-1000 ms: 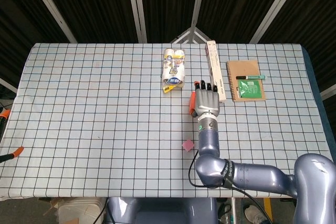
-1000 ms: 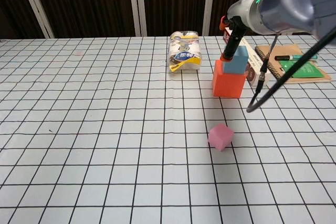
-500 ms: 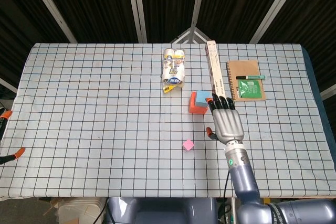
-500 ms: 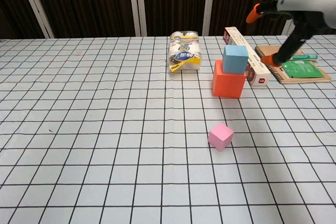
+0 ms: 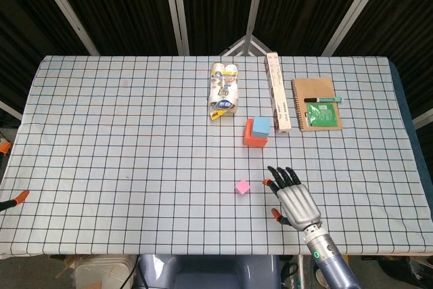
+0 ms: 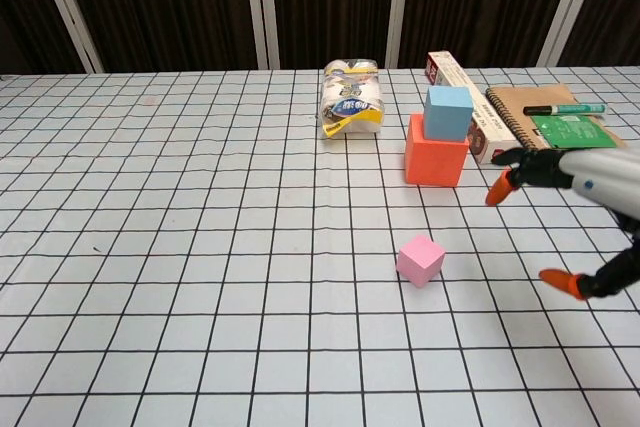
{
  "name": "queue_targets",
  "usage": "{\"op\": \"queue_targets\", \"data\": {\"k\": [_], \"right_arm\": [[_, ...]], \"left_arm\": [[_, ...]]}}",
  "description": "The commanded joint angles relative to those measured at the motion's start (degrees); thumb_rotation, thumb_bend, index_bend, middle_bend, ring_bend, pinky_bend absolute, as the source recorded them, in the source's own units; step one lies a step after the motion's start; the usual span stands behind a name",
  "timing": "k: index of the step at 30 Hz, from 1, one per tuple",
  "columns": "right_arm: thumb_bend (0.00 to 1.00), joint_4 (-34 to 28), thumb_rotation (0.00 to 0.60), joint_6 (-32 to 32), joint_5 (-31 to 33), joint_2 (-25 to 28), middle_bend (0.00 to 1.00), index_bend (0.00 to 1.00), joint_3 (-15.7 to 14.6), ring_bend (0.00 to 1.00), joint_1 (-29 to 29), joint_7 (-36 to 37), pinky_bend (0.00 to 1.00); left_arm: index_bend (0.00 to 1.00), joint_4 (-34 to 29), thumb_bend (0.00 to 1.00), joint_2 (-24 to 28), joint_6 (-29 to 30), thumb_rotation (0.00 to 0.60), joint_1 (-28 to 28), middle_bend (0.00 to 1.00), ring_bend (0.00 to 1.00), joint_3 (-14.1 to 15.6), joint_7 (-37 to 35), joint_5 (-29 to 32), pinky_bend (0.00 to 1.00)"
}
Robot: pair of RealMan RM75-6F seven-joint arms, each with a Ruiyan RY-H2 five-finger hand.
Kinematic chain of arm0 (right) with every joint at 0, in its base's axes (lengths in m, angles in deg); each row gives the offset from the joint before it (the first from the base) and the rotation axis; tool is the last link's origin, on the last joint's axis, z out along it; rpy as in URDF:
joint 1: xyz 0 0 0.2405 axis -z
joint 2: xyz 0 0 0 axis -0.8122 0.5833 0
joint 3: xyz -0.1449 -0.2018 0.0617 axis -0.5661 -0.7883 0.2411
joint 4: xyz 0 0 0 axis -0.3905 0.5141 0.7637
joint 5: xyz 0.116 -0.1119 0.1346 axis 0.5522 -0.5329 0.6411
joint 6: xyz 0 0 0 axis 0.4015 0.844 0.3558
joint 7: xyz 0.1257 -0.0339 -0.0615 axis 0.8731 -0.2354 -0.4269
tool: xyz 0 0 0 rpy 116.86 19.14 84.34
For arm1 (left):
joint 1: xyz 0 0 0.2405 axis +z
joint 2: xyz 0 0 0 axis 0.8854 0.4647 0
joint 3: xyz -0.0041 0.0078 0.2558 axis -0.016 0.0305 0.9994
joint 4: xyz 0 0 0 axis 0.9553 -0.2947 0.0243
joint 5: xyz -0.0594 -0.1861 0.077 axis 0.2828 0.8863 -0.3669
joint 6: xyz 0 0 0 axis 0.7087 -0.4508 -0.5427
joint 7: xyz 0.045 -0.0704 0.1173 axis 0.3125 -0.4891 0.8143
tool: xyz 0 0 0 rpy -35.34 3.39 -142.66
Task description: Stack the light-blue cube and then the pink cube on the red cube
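The right hand (image 5: 292, 197) has drawn back toward the robot since half a second ago: then it was beside the stack, with its fingertips near the long box, and now it hovers low over the near part of the table, to the right of the pink cube (image 5: 242, 187). Its fingers (image 6: 528, 160) are spread apart and it holds nothing. The light-blue cube (image 6: 447, 112) stays where it was, on top of the red cube (image 6: 436, 158), sitting toward the right back side of it; this stack is beyond the hand and a little to its left, well apart from it. The pink cube has not moved and lies alone on the checked tablecloth (image 5: 122, 133), near the hand on its left side. The left hand appears only at the far left edge of the head view. Farther behind the hand are the long box (image 5: 277, 99), the notebook (image 5: 316, 103) and the packet of rolls (image 5: 224, 90), all unchanged.
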State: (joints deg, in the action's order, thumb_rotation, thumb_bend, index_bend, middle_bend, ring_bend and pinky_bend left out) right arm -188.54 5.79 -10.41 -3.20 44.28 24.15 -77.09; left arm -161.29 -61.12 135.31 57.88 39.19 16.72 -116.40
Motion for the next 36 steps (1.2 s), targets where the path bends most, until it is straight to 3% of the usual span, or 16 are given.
{"op": "queue_targets", "data": {"k": [1,14,36], "right_arm": [[0.4,3.33,0.6,-3.47,-0.02,-3.29,0.0,0.24,-0.3,0.0,0.31,-0.49,0.0],[0.4,7.1,0.6,-9.06,3.54,-7.44,0.0,0.26,5.52,0.0,-1.87,-0.92,0.0],[0.4,11.1,0.6,-14.32,0.85,-10.26,0.0,0.27,9.07,0.0,-4.3,2.33,0.0]], "left_arm": [[0.04,-0.06,0.16,-0.16,-0.14,0.6,-0.11,0.0,0.0,-0.02,0.46,0.11,0.0],[0.04,-0.13,0.16,-0.67,-0.85,0.6,-0.44,0.0,0.0,-0.37,2.31,1.39,0.0],[0.03,-0.54,0.16,-0.92,0.25,0.6,0.05,0.0,0.0,-0.5,3.42,1.56,0.0]]}}
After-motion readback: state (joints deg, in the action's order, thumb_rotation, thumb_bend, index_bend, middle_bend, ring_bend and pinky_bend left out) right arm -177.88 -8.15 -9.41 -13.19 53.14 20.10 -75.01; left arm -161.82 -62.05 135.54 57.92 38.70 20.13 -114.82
